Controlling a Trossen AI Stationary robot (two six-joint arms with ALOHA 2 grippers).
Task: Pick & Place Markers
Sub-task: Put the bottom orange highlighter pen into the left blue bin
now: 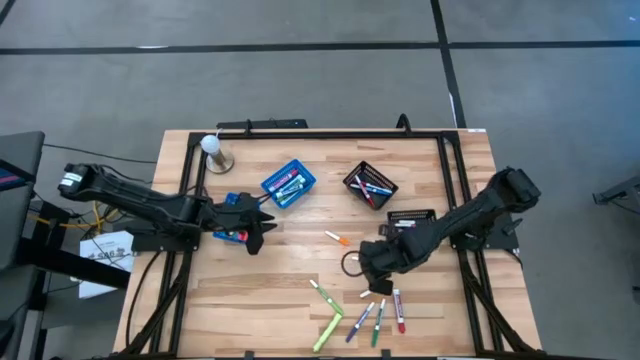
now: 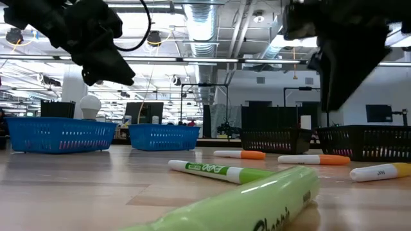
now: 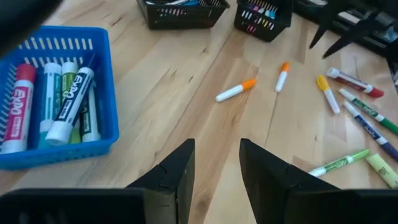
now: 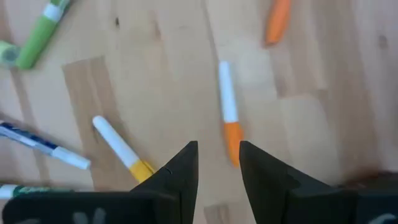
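We see loose markers [image 1: 358, 312] scattered lower centre of the table [image 1: 290, 285]. Right gripper [image 1: 368, 278] hovers just above them, fingers narrowly apart, holding nothing. Left gripper [image 1: 262, 226] waits mid-left near the blue basket [image 1: 289, 184], also narrow, empty.

Pale wood bench [image 1: 270, 290] with smooth matt planks, glossy plastic markers [image 1: 375, 318], blue plastic basket [image 1: 289, 184] with slotted walls, black mesh basket [image 1: 370, 186], matt dark pincer fingers [image 3: 180, 177]

"EXPO" reads on the markers [image 3: 68, 99] in the blue basket [image 3: 106, 74] (also a green-capped table marker [image 2: 218, 171]).
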